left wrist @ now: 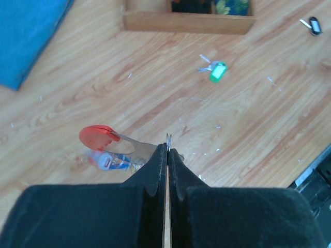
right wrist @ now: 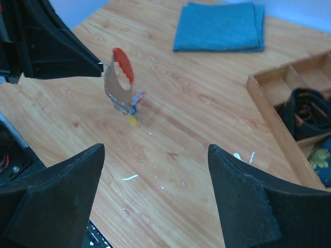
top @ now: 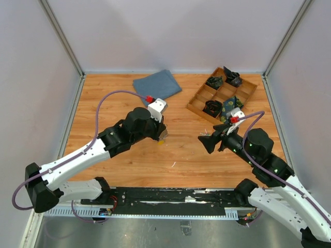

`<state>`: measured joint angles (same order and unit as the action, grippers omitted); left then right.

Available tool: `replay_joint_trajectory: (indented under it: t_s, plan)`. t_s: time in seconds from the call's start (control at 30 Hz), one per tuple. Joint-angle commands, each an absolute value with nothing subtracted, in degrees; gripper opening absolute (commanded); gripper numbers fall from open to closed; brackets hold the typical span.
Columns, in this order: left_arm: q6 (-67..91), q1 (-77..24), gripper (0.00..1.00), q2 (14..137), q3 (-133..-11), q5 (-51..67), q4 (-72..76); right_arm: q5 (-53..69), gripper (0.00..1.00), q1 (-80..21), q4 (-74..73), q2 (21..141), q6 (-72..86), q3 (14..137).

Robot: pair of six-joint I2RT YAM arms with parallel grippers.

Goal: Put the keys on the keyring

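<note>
My left gripper (left wrist: 168, 150) is shut on a thin metal edge of the keyring (left wrist: 98, 136) and holds it well above the wood. The keyring is a red curved loop (right wrist: 123, 64) on a silver body. The keys (right wrist: 131, 105) hang in a small bunch from its lower end, showing blue and yellow ends, with a blue-white bit (left wrist: 108, 162) among them. My right gripper (right wrist: 155, 150) stands wide open with nothing between its fingers. It sits to the right of the keyring and apart from it, pointing at it. In the top view the left gripper (top: 161, 135) faces the right gripper (top: 208, 142).
A wooden compartment tray (top: 199, 107) with dark items stands at the back right. A folded blue cloth (top: 156, 84) lies at the back middle. A key with a green tag (left wrist: 217, 71) and a small black fob (left wrist: 313, 25) lie on the table near the tray.
</note>
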<state>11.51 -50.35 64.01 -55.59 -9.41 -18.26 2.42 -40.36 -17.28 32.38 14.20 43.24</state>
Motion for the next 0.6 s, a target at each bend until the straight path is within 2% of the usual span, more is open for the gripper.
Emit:
replay_joint_trajectory:
  t_s: [0.0,0.17,0.4,0.57]
  plan:
    - [1.1,-54.5,0.00,63.6,-62.1,-9.0,-21.7,12.2,0.83,-39.6,-16.1,29.7,2.7,45.9]
    - [-6.4,-58.7,0.00,63.7,-67.8,0.2,-24.6,20.2,0.76,-39.6,-14.8,27.4,-1.8,46.1]
    - [-12.5,-66.6,0.01,65.5,-74.3,2.6,-28.9,36.2,0.50,-39.7,-2.5,24.5,-8.2,41.6]
    - [-12.2,-68.6,0.00,65.0,-75.9,6.4,-27.9,44.4,0.49,-39.7,1.4,26.8,-6.3,42.6]
